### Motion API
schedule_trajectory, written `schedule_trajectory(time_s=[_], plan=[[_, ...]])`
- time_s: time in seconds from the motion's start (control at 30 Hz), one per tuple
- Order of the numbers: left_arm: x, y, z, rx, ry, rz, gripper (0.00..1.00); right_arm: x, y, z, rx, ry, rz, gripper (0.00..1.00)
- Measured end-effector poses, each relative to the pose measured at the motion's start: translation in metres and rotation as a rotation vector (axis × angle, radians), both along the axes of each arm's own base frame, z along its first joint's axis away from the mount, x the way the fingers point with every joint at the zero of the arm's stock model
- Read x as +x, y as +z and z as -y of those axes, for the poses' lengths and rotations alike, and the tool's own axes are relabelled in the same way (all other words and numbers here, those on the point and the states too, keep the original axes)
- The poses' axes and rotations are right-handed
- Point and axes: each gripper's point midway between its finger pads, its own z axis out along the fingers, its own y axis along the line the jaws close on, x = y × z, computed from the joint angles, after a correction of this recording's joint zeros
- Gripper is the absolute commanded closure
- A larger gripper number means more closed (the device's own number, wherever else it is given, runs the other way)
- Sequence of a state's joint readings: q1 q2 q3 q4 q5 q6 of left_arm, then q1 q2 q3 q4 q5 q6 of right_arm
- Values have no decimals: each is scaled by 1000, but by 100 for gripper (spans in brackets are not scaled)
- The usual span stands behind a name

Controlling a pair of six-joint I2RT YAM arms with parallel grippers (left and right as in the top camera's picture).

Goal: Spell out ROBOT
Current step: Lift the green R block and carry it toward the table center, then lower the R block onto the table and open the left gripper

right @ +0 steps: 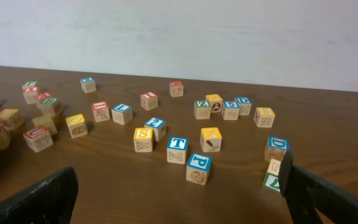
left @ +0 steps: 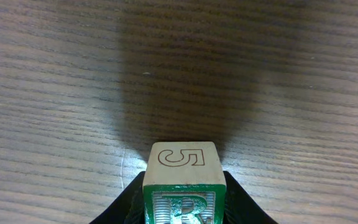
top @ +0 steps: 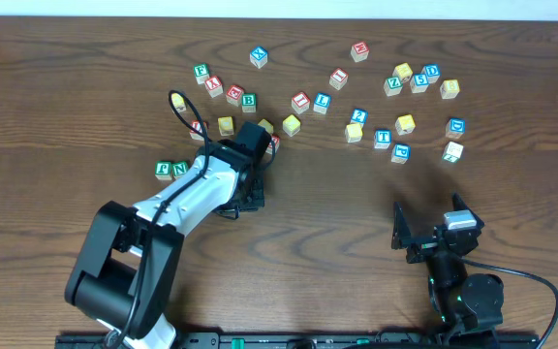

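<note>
My left gripper (left: 182, 208) is shut on a wooden block (left: 180, 163) with a green R on the face toward the camera and a 5 on the face beyond it. It holds the block just over bare wood. In the overhead view the left gripper (top: 244, 197) is at the table's left centre and hides the block. My right gripper (top: 424, 236) is open and empty near the front right, its fingers wide apart in the right wrist view (right: 179, 196). A blue T block (top: 383, 138) (right: 177, 150) and a green B block (top: 249, 100) lie among the scattered blocks.
Many letter blocks lie scattered across the far half of the table. A blue P block (right: 198, 168) is the nearest one ahead of the right gripper. Two green blocks (top: 171, 170) sit left of the left arm. Bare wood lies between the two grippers.
</note>
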State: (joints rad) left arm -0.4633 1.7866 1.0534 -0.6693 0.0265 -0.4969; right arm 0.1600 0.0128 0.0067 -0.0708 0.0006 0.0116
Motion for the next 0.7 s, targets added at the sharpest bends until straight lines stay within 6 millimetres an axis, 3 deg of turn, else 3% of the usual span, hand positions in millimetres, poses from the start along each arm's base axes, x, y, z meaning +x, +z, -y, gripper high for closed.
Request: schedule_trajectory(time_s=[0.7], plan=[[8,0,4,-16,0,32,77,0,0,0,0,0,0,1]])
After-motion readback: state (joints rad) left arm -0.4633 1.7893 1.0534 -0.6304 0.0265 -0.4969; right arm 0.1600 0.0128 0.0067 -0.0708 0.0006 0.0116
